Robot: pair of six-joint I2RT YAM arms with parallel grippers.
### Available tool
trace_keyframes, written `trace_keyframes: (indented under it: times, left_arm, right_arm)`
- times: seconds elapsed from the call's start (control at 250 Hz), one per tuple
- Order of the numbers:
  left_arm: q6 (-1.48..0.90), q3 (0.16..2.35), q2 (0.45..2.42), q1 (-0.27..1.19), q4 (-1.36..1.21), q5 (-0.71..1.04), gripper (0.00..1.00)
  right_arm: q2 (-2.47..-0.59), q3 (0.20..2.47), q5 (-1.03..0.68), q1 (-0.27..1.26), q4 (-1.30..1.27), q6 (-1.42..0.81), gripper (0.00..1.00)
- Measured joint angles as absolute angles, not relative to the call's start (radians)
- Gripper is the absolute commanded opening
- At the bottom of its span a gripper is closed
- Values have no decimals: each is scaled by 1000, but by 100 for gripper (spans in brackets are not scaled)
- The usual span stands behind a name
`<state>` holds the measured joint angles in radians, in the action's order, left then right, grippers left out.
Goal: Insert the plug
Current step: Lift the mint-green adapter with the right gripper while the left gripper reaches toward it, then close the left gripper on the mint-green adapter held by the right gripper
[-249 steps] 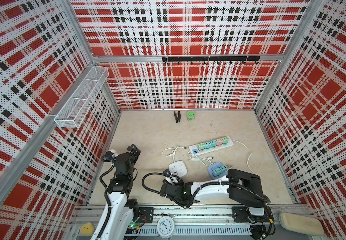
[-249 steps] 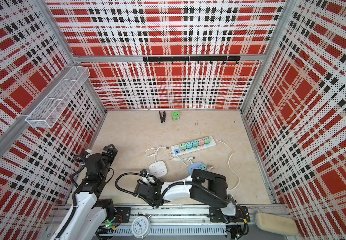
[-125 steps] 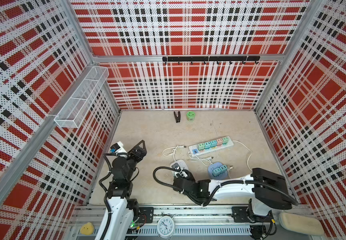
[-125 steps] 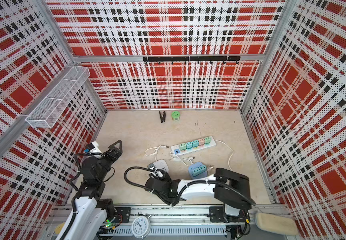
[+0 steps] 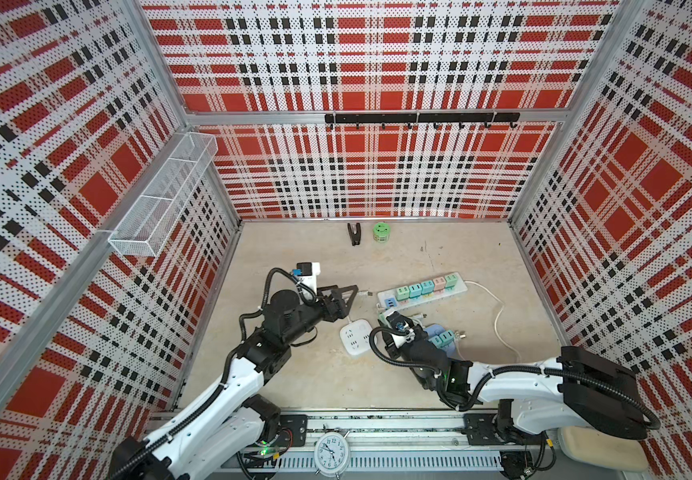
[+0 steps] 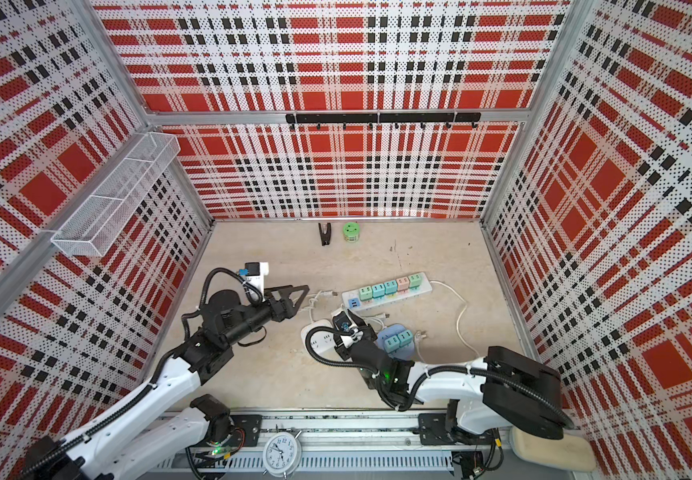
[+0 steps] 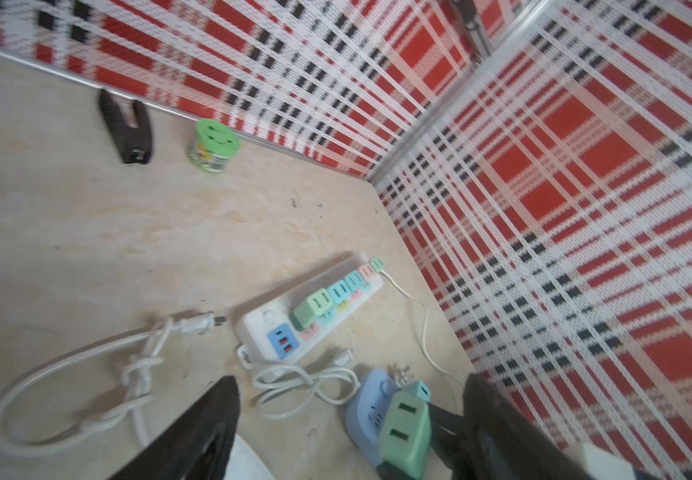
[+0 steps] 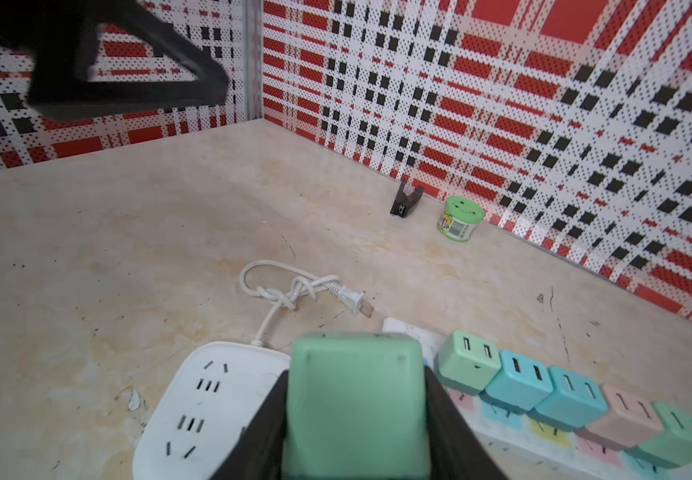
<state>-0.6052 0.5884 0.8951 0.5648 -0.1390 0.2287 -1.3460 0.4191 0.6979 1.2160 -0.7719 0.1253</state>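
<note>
My right gripper (image 8: 354, 436) clamped the green plug (image 8: 352, 386) just beside the white socket block (image 8: 211, 399). My left gripper (image 5: 350, 300) hung wide near its far side. I judged this the carrying step; next, the prongs needed lining up over its slots.

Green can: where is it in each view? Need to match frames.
Top view: green can at the back wall, mid-width.
Top view: same spot.
Left wrist: at the back wall's foot, past the strip.
Right wrist: at the back wall's foot, past the white plug.
Shared landmark: black clip beside it, in all four.
</note>
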Motion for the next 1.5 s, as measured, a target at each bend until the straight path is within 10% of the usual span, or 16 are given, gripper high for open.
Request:
trace_keyframes:
  times: [0.884,1.341,1.413,1.501]
  left_arm:
    - [-461,730,1066,764,-101,314,65]
    - [-407,743,1050,774,-99,359,13]
    - [-407,743,1046,774,-96,361,2]
    - [-404,743,1042,774,-94,359,0]
  right_arm:
    - [-1421,385,553,1215,-1314,456,13]
    - [-1421,398,550,1216,-1342,418,15]
    - [-1421,399,550,1216,-1343,414,24]
    - [-1421,400,548,1216,-1341,406,63]
